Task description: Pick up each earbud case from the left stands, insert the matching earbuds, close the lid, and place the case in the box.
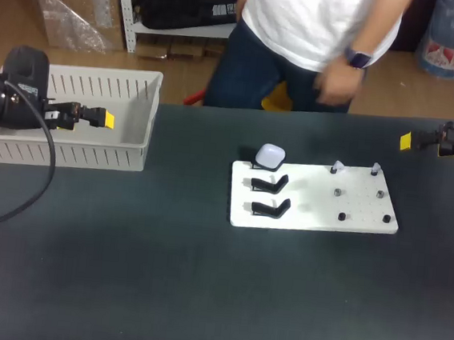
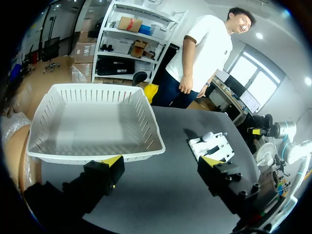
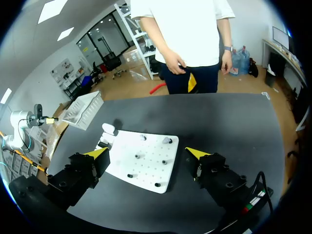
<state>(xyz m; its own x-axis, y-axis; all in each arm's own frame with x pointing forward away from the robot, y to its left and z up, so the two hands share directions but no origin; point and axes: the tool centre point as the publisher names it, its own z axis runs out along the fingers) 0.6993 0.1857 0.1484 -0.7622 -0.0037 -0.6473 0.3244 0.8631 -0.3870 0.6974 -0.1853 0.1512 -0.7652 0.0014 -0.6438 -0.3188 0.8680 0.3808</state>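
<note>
Your left gripper and right gripper hung spread, empty. A skewed grasp could have knocked the earbud case off its stand.

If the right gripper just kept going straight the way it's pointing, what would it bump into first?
Most likely the white board on the table, which lies ahead between the open right gripper's fingers; depth is hard to judge.

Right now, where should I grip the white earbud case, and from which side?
Probably the two rounded sides of the earbud case, coming down from above: it sits atop the rearmost black stand, which blocks its underside, while its top is exposed.
</note>
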